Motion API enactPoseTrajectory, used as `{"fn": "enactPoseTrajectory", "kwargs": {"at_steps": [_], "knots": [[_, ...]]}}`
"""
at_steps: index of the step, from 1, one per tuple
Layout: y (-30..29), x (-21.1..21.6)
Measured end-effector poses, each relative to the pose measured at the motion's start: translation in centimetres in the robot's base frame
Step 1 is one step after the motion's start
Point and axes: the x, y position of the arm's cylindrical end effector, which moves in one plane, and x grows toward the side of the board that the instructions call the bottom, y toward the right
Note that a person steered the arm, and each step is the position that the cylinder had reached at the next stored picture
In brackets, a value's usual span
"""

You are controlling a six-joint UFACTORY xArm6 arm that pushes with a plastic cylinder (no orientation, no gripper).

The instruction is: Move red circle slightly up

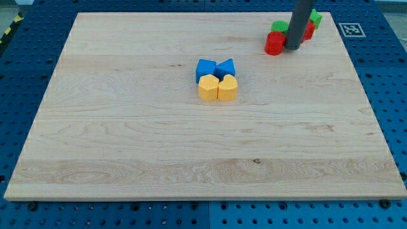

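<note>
The red circle [275, 43] lies near the view's top right of the wooden board. My tip [293, 48] stands right beside it on its right, touching or nearly touching. Behind the rod sit a second red block [309, 30], a green block [278, 27] just above the red circle, and another green block [315, 18] at the top right, all partly hidden by the rod.
Two blue blocks [205, 67] [226, 66] and two yellow blocks [207, 87] [227, 87] form a tight cluster at the board's centre. The board's top edge [191, 13] runs close above the red and green group.
</note>
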Motion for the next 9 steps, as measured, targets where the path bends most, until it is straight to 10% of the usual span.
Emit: {"fn": "enactPoseTrajectory", "kwargs": {"at_steps": [6,9], "knots": [[-7.5,4.5],[-1.9,3.6]]}}
